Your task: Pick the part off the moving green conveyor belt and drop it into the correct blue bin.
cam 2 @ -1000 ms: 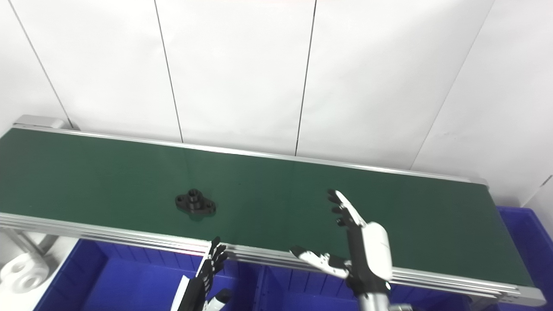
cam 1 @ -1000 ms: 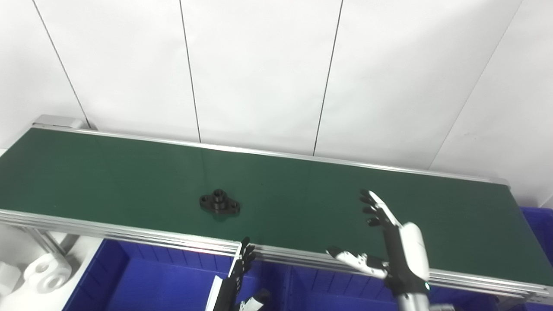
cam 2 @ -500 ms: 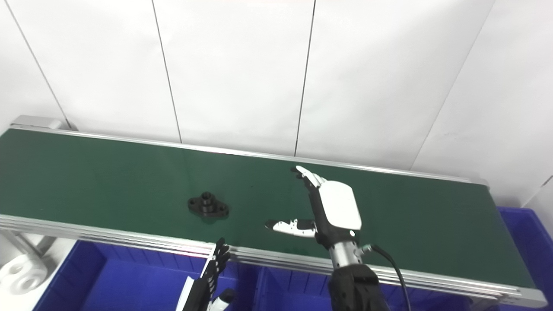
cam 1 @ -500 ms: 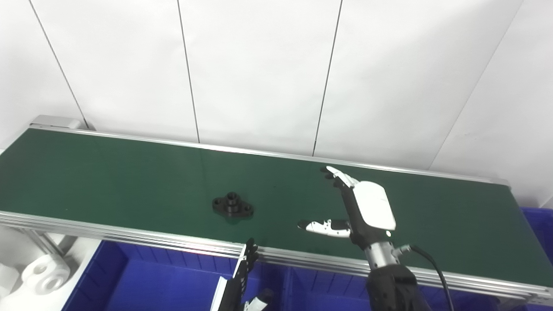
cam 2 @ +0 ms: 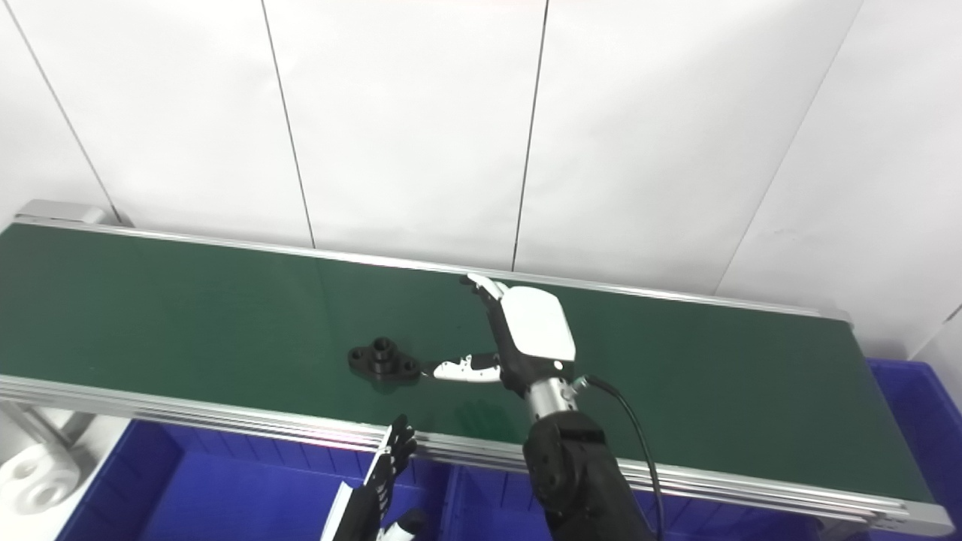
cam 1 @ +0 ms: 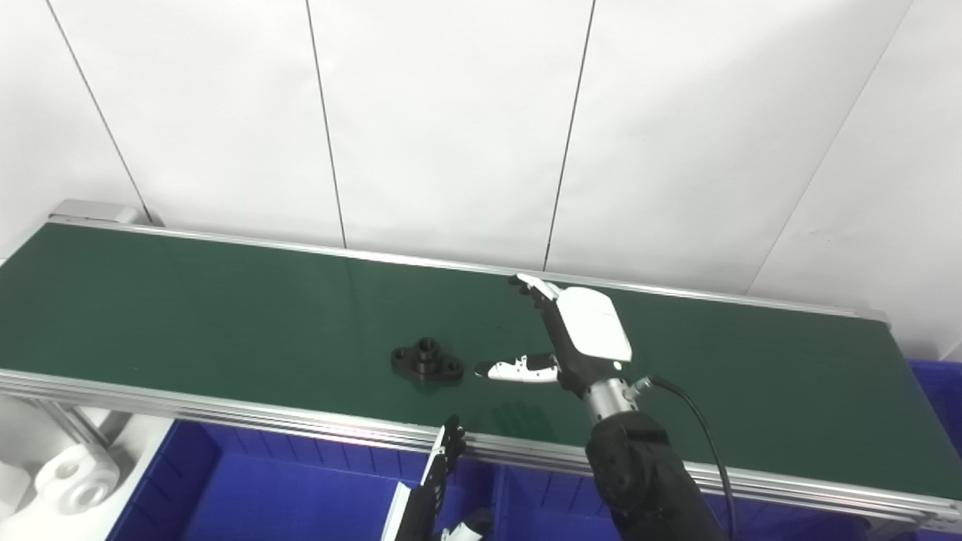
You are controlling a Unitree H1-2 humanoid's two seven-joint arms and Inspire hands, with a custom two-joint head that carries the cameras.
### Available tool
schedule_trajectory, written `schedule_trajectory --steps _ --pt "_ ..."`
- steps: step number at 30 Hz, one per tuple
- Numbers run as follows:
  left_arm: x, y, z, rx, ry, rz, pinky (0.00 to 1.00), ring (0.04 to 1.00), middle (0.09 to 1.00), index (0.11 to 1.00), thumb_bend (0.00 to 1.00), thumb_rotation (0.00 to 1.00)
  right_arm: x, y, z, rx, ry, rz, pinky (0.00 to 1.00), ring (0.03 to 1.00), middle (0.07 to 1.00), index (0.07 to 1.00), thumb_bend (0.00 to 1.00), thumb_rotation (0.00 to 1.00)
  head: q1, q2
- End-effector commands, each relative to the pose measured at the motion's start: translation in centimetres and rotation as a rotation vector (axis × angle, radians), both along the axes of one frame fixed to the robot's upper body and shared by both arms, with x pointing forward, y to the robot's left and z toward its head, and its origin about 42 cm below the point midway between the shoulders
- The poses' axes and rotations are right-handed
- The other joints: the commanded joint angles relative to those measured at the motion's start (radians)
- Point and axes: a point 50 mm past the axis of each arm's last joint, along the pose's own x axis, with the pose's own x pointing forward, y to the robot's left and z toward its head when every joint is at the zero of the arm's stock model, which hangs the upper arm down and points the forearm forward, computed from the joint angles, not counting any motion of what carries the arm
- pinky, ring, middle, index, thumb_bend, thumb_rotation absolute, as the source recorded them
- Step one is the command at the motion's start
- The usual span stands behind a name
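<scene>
A black flanged part point(cam 1: 426, 361) with a raised hub lies on the green conveyor belt point(cam 1: 188, 308), near its front rail. My right hand point(cam 1: 571, 338) hovers over the belt just right of the part, open, fingers spread and thumb tip close to the part's right end, not touching it. Low at the bottom edge, my left hand point(cam 1: 440, 488) is open in front of the belt, above the blue bins point(cam 1: 301, 496), holding nothing.
Blue bins run along the front below the belt, with a divider point(cam 1: 492, 496) between two of them, and another blue bin point(cam 1: 936, 391) sits at the right end. White parts point(cam 1: 71, 485) lie at bottom left. A white panelled wall stands behind the belt.
The black part has ridden rightward along the belt. My right hand has moved up and leftward over the belt toward the part. The left hand has barely moved.
</scene>
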Motion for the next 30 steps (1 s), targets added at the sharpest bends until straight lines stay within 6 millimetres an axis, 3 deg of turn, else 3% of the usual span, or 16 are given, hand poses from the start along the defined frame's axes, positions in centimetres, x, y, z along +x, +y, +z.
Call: schedule_trajectory --steps 1,6,13,21,23,30 --pt "0.3 -0.7 1.3 -0.024 -0.076 0.002 0.98 0.956 0.977 1.000 0.77 0.84 0.9 2.0 2.6 0.024 -0.066 0.012 0.59 0.717 0.787 0.823 0.90 0.50 -0.002 0.000" --pt "0.0 -1.1 1.5 -0.021 -0.086 -0.003 1.00 0.967 0.985 1.000 0.77 0.85 1.0 3.0 2.3 -0.008 -0.044 0.026 0.59 0.718 0.791 0.822 0.89 0.51 0.000 0.006" --pt "-0.5 -1.7 1.9 -0.014 -0.100 0.003 1.00 0.964 0.981 1.000 0.77 0.85 0.9 4.1 0.9 -0.078 -0.015 0.040 0.54 0.647 0.731 0.810 0.89 0.49 0.013 0.017" --pt "-0.9 -2.3 2.3 -0.013 -0.111 0.012 0.98 0.961 0.983 1.000 0.75 0.85 1.2 4.7 -0.7 -0.130 0.019 0.054 0.45 0.552 0.657 0.777 0.88 0.49 0.033 0.024" --pt "-0.9 -2.4 2.3 -0.017 -0.112 0.014 0.99 0.963 0.983 1.000 0.76 0.85 1.3 4.8 -1.0 -0.139 0.021 0.053 0.39 0.481 0.616 0.767 0.88 0.47 0.039 0.024" --pt "-1.3 -2.7 2.5 -0.022 -0.114 0.023 0.97 0.955 0.980 1.000 0.79 0.85 1.8 4.3 -2.0 -0.168 0.027 0.047 0.40 0.477 0.600 0.750 0.78 0.45 0.060 0.024"
